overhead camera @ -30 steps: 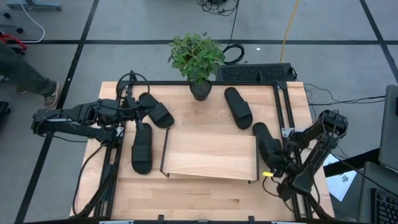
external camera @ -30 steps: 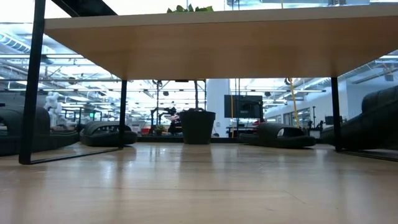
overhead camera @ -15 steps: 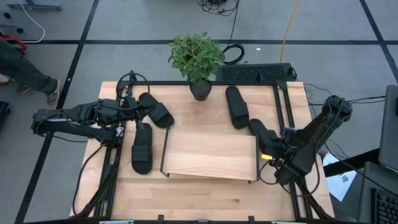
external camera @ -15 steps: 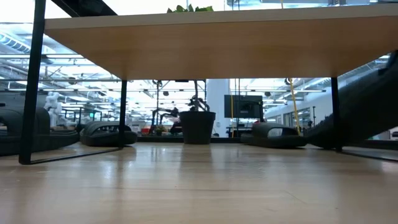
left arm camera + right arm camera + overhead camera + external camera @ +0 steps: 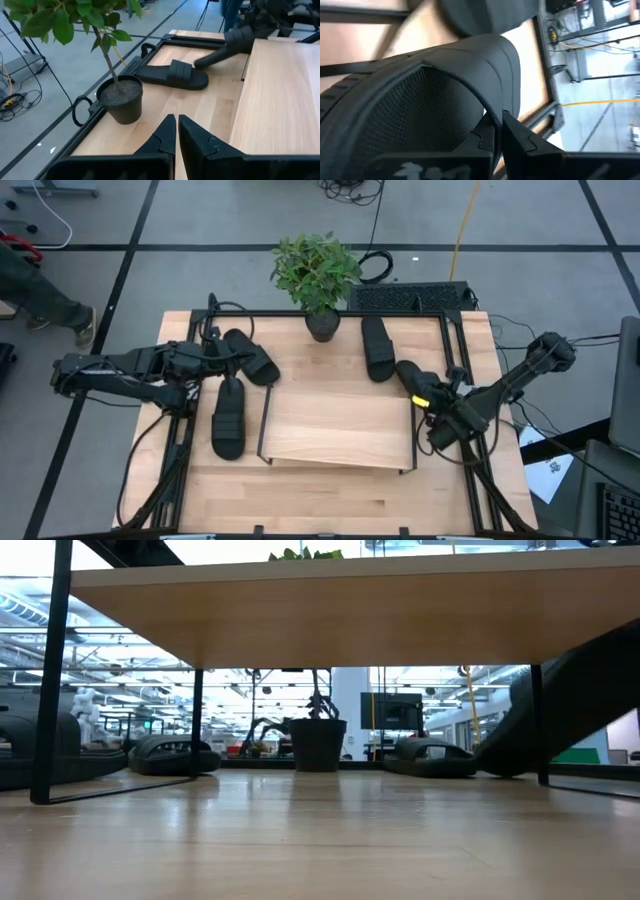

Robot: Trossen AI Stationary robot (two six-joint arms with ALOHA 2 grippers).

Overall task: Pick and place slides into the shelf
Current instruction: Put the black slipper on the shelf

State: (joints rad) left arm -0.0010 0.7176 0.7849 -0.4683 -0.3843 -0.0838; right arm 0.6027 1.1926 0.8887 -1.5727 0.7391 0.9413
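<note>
Four black slides show in the high view. Two lie sole-down by my left gripper (image 5: 208, 360), one (image 5: 250, 355) slanting, one (image 5: 228, 416) lengthwise. A third (image 5: 375, 348) lies next to the plant pot. The fourth (image 5: 408, 376) is in my right gripper (image 5: 424, 394), just past the shelf's far right corner. The shelf (image 5: 340, 425), a light wood board on black wire ends, stands mid-table. My left gripper (image 5: 176, 132) is shut on nothing. My right gripper (image 5: 496, 131) is shut on the slide. My right gripper pinches the ribbed strap band's edge (image 5: 487, 107), which runs between the two fingers, with the mesh lining to one side. The fingers come from the table's right side. The slide (image 5: 580, 690) is tilted, with its lower end (image 5: 497, 766) down at the tabletop.
A potted plant (image 5: 322, 320) stands at the far edge's middle. A black metal frame (image 5: 455, 340) runs round the tabletop. The shelf's underside (image 5: 330, 615) fills the top of the low view. Bare wood (image 5: 330, 495) lies near of the shelf.
My right gripper has moved toward the far edge, taking the slide from the shelf's right end to its far right corner. That slide now stands tilted, one end raised. The slide by the pot has turned a little toward the pot.
</note>
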